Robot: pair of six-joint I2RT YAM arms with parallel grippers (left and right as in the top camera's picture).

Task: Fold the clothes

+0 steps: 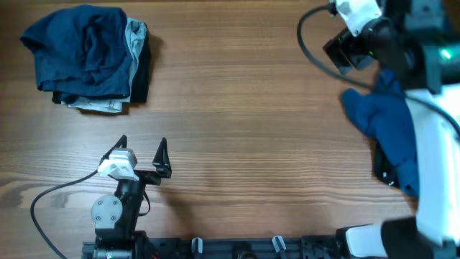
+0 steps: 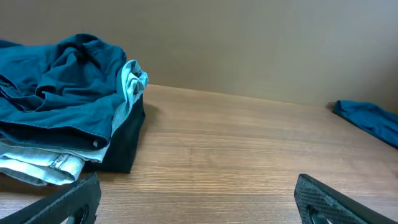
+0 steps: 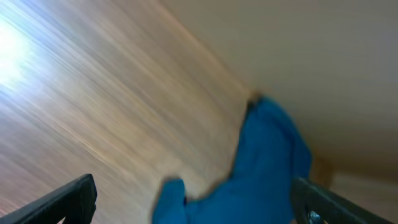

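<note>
The wooden table [image 1: 244, 108] carries two lots of cloth. At its far left corner sits a pile of clothes [image 1: 86, 57], dark blue on top with pale grey and black layers showing at the edges. At the right edge lies a loose blue garment [image 1: 388, 122], rumpled and partly hidden under the right arm. The left gripper [image 1: 142, 144] hovers near the front edge, well apart from the pile, its jaws spread and empty. The right gripper [image 3: 196, 205] hangs above the blue garment with its jaws wide apart, holding nothing; its view is blurred. The garment looks light, soft and limp, so it will likely sag and bunch. A corner or hem along its exposed left edge seems the best hold.
</note>
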